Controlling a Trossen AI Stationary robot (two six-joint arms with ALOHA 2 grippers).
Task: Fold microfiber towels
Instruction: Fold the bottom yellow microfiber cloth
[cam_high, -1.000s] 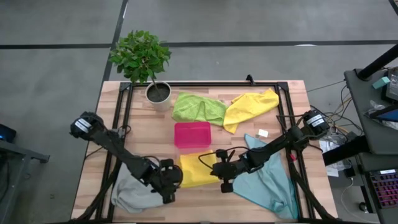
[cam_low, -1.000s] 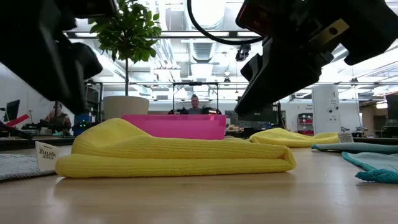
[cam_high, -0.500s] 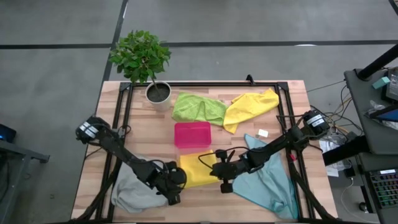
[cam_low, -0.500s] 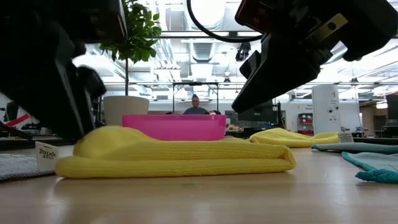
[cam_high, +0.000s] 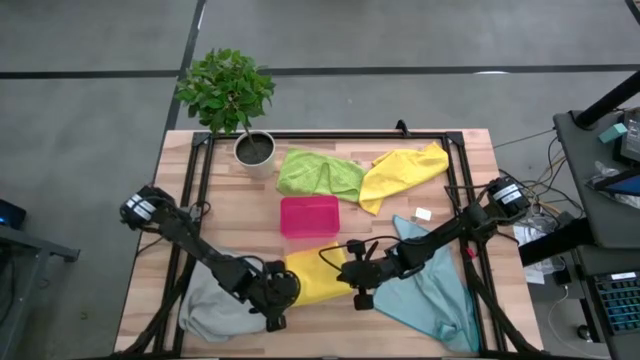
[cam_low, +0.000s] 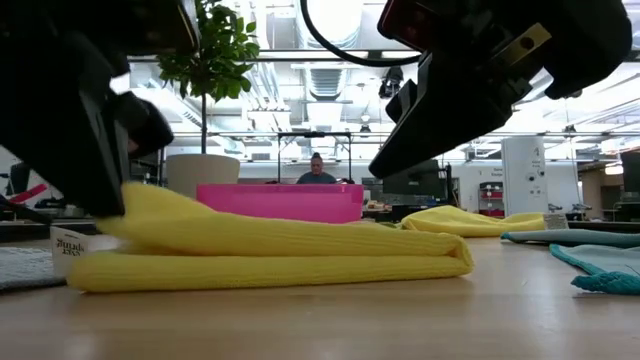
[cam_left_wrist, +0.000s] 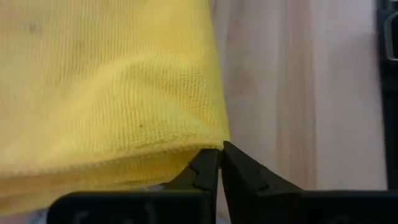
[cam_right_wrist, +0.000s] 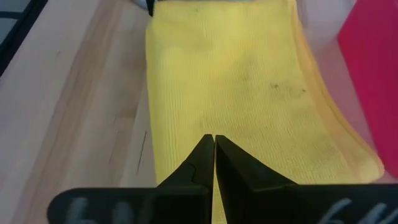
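Yellow towel (cam_low: 270, 255) lies folded at the bench's (cam_high: 240, 210) near edge; my left pincer (cam_left_wrist: 220, 163) pinches its corner, lifted only in the low view. My right pincer (cam_right_wrist: 214, 155), pressed together, hovers above it. Its white tag (cam_low: 72, 247) is unreadable.

place: robotics lab in an open office hall, as I read it from my feeds
floor: grey concrete (cam_high: 90, 150) with dark seams, seen from above
rig: wooden surface (cam_high: 225, 205) boxed in by a black metal frame (cam_high: 330, 134)
side bench: cables and a keyboard (cam_high: 620, 305) off to my right
ceiling: exposed ducts and strip lights (cam_low: 330, 60) in my low feed
background: a person (cam_low: 316, 170) seated at a far desk, more desks and monitors (cam_low: 20, 176)
decor: potted plant (cam_high: 228, 95) at the surface corner
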